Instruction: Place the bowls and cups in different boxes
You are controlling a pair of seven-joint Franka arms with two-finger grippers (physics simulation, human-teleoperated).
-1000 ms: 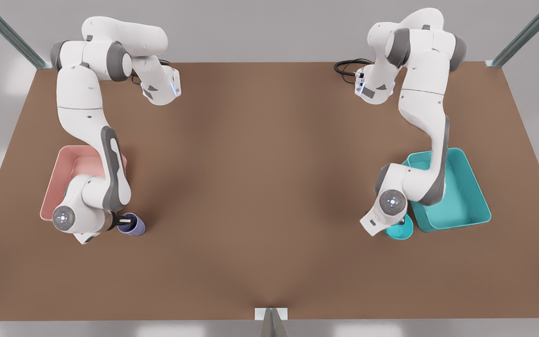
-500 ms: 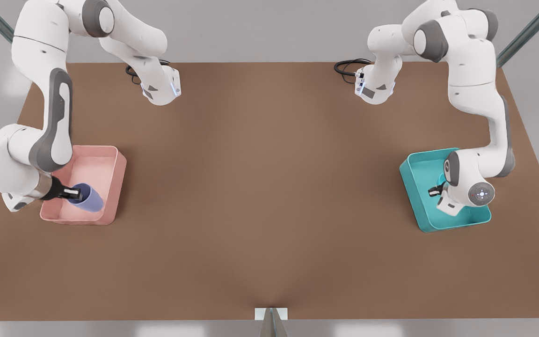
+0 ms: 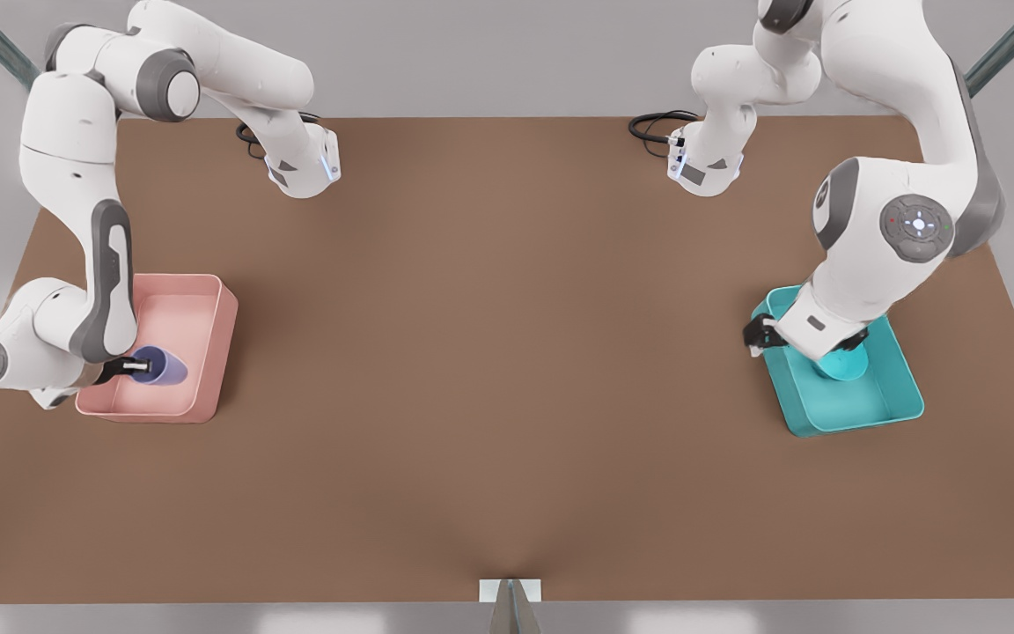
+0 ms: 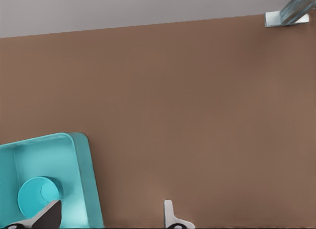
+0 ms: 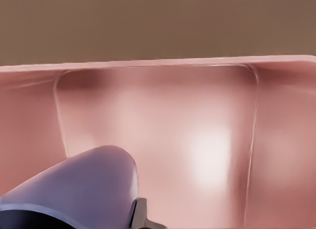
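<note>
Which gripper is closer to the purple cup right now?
The right gripper. It grips the cup, tilted inside the pink box. The left gripper is across the table, open above the teal box and the bowl.

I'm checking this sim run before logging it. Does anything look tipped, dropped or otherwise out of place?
One thing: the lavender cup lies tilted on its side inside the pink box, with the right gripper clamped on its rim. The teal bowl sits in the teal box, under the left gripper, whose jaws are open. Nothing spilled or damaged.
</note>
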